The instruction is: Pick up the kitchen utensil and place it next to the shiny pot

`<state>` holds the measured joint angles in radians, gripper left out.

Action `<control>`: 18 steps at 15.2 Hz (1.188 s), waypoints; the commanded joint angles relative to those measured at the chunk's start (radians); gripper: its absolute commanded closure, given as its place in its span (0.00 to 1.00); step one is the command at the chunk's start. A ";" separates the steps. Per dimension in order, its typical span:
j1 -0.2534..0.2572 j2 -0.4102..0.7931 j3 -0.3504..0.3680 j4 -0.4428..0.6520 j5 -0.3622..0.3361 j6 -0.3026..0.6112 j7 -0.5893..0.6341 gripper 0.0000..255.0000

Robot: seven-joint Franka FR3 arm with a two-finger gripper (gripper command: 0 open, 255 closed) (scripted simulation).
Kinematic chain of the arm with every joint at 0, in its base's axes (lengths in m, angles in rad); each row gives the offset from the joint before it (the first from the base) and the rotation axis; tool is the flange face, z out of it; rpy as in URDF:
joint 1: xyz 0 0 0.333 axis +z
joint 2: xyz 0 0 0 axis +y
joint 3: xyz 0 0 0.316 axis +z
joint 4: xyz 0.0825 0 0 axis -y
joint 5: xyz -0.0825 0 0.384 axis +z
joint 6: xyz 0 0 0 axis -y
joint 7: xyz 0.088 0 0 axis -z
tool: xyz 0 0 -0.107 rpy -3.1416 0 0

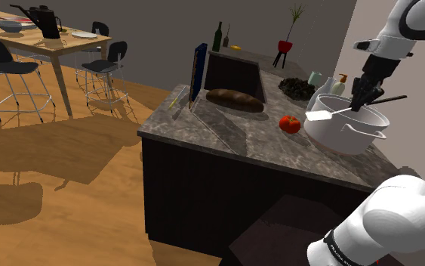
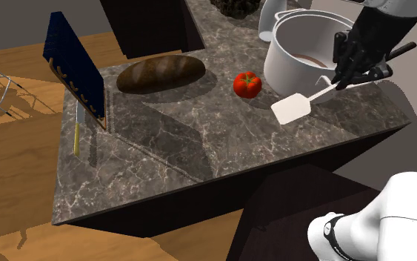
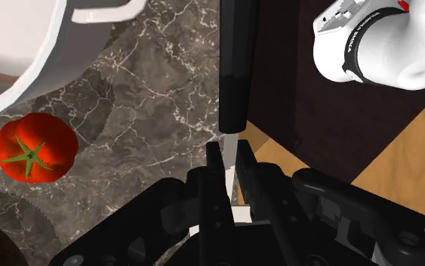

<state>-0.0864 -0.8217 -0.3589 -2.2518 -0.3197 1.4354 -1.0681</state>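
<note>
**Spatula in the grip, set-down beside the pot to come**

In the second exterior view, a blue board leans near the worktop's left edge, with a yellow-handled knife lying just beside it. Next come a brown loaf and a red tomato towards the middle. Near the right edge stands the pale, white-drawn pot.

The spatula hangs just in front of the pot, its white blade towards the tomato and its black handle towards the worktop's right edge. The gripper is clenched on the thin neck between blade and handle. The wrist view shows the fingers pinching that neck, with the handle reaching out past the worktop's edge.

The pick-up looks done, so the step in hand is the placing. I judge the next move to be a short lowering onto the bare stone in front of the pot. The spatula should go down flat, clear of the pot's wall and far enough in from the edge that the handle cannot tip it off. The jaws then let go.
</note>
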 commanded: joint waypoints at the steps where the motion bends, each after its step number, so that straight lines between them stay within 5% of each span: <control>1: -0.020 -0.042 -0.025 -0.018 -0.032 -0.017 -0.038 1.00; 14: -0.125 -0.198 -0.231 0.028 -0.258 -0.122 -0.332 1.00; 18: -0.135 -0.220 -0.250 -0.016 -0.278 -0.096 -0.333 1.00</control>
<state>-0.2173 -1.0335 -0.6052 -2.2543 -0.5926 1.3330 -1.4003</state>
